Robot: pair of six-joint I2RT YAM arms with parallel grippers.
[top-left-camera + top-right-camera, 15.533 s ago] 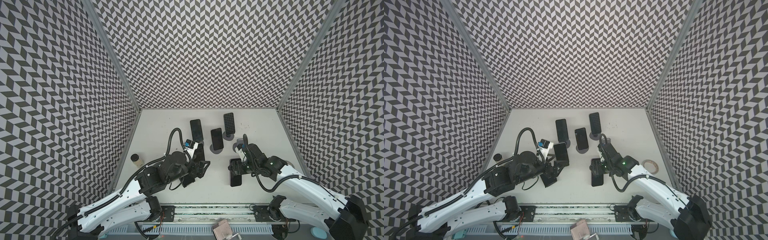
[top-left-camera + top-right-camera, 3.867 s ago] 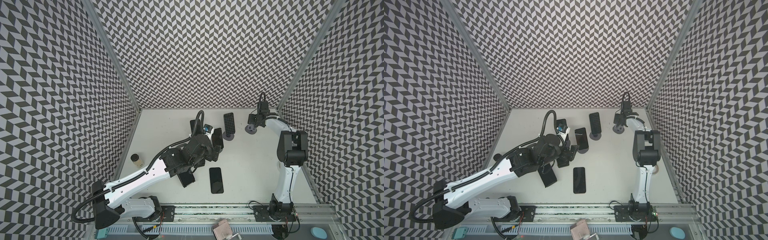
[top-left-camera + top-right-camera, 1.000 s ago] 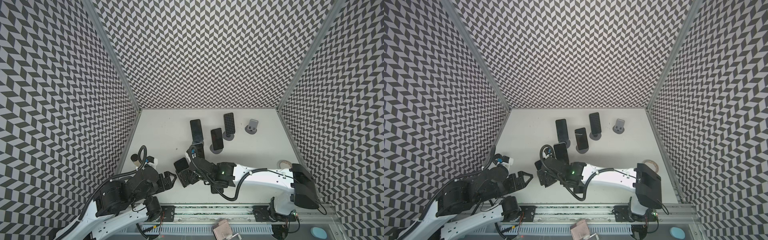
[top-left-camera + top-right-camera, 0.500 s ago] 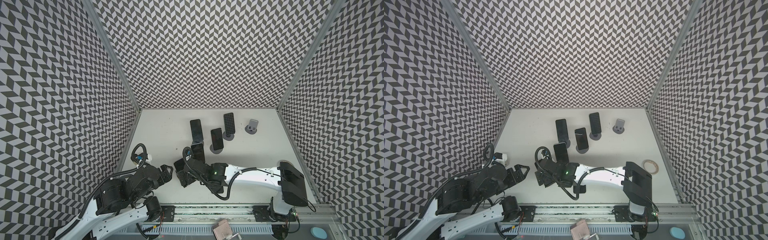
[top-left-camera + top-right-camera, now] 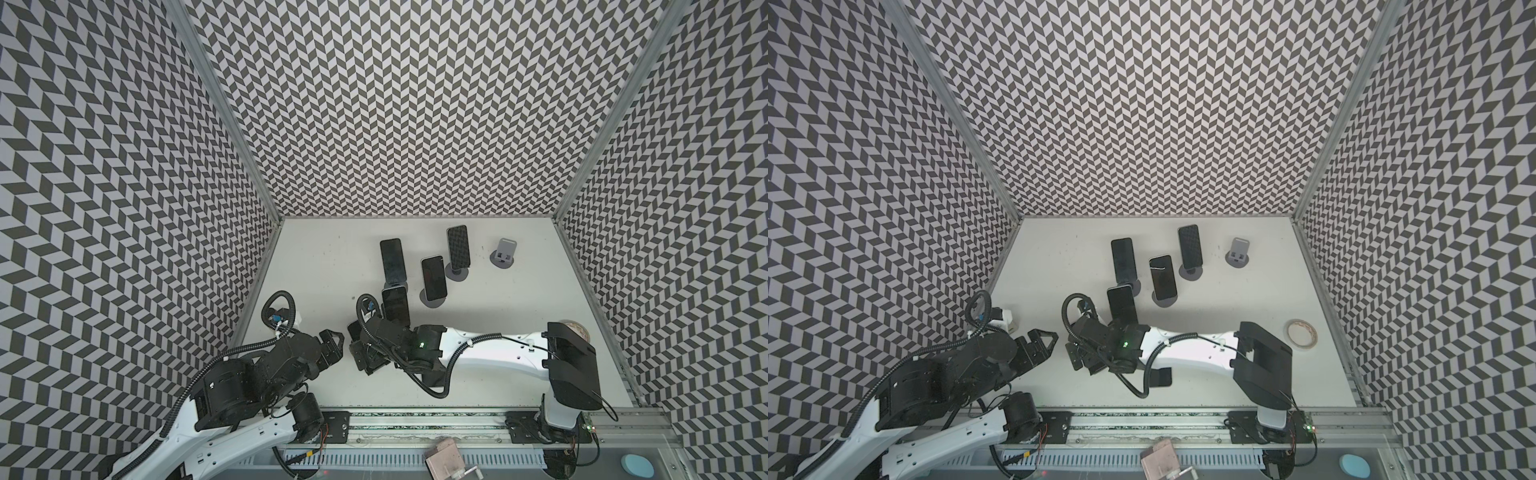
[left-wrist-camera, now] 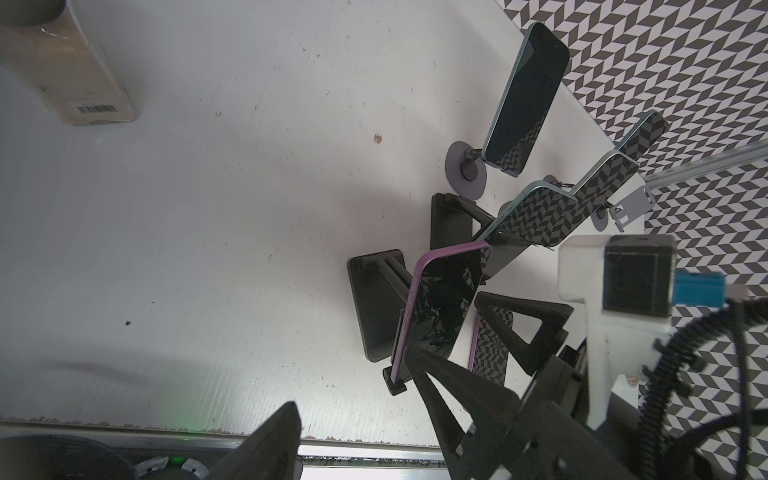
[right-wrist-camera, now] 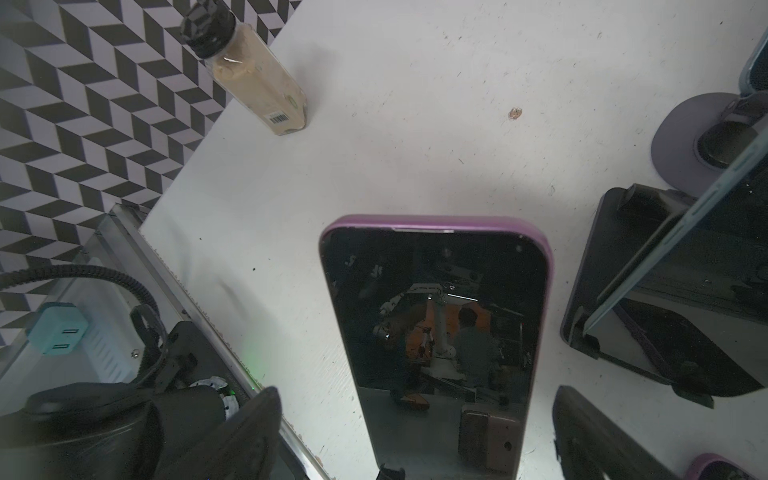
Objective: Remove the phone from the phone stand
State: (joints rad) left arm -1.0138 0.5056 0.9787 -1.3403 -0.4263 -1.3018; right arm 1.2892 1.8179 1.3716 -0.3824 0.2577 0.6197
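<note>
Task phone: purple-cased phone (image 7: pixel 436 324), screen dark, leaned upright in the black phone stand (image 6: pixel 374 307), bottom edge in the stand's lip, not lifted.
Right gripper (image 7: pixel 415 388): reached across to the black phone stand, claw spread wide, one finger (image 7: pixel 249 436) either side of the purple-cased phone, thin gaps both sides, nothing pinched.
Left gripper (image 5: pixel 334 347): just left of the black phone stand in both top views, apart from it, claw spread, nothing in it.
Flat phone (image 6: pixel 488 357): purple-edged, lay flat on the table (image 5: pixel 324 266) just beside the black phone stand, on the right arm's side.
Second black stand (image 6: pixel 451 216): just behind the black phone stand, carried a teal-edged phone (image 6: pixel 536 216).
Back row: tall phone (image 5: pixel 392 266), middle phone (image 5: pixel 433 276), patterned phone (image 5: pixel 457 253), each on a round base, farther behind the black phone stand.
Grey stand (image 5: pixel 504 257): behind and well right of the black phone stand, past the patterned phone.
Spice bottle (image 7: pixel 253 70): tan powder, black cap, upright, well left of the black phone stand, by the wall.
Tape roll (image 5: pixel 1301 332): well right of the black phone stand, near the right wall.
</note>
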